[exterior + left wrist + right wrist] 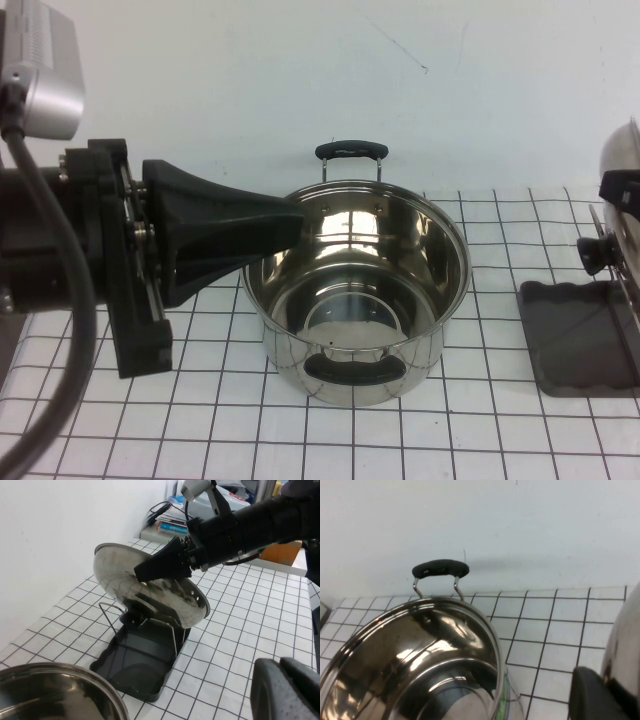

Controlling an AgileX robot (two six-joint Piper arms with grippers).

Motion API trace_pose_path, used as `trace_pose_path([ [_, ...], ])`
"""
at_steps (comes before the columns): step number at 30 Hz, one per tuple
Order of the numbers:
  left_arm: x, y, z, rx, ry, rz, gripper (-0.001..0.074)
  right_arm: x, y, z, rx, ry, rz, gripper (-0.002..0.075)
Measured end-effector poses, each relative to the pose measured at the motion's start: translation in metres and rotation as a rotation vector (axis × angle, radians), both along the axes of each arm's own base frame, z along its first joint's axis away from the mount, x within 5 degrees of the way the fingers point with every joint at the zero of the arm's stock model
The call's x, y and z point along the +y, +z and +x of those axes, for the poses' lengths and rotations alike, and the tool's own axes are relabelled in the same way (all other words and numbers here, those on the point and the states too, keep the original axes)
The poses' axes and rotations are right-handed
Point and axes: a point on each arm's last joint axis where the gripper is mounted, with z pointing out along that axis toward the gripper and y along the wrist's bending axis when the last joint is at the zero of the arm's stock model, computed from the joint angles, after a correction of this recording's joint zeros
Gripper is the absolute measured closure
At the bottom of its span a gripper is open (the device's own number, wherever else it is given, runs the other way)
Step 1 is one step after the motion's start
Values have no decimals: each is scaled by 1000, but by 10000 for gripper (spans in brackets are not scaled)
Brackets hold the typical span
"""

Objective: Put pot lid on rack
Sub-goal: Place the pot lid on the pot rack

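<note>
Pot lid (150, 592) tilted on edge over rack (142, 665), at table's right, rim pinched by right gripper (142, 572). Left gripper (285, 230) clenched, empty, hovering at left rim of pot (357, 290), mid-table.

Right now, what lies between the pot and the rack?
Only bare gridded table separates the pot from the rack in the high view; the left wrist view agrees.

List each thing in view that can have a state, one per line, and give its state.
Pot lid: tilted on edge over the rack, gripped by the right claw.
Rack: upright on the table.
Pot: uncovered, empty.
Left claw: shut, empty, beside the pot rim.
</note>
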Motion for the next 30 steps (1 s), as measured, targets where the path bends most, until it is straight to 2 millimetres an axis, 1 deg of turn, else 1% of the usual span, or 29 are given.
trace_pose_path([
  [2, 0, 0, -1, 2, -10, 1, 737, 0, 0, 0, -3, -6, 0, 636],
  [8, -1, 0, -4, 12, -45, 2, 737, -3, 1, 2, -10, -42, -2, 477],
  [11, -1, -1, -6, 16, -65, 3, 737, -4, 1, 3, -13, -57, -1, 440],
  [21, -1, -1, -8, 21, -90, 5, 737, -8, 1, 4, -21, -108, -7, 426],
  [24, -1, -1, -8, 20, -91, 5, 737, -9, 6, 1, -39, -106, -3, 430],
  [30, -1, -1, -9, 20, -94, 5, 737, -9, 23, -11, -108, -95, -15, 434],
])
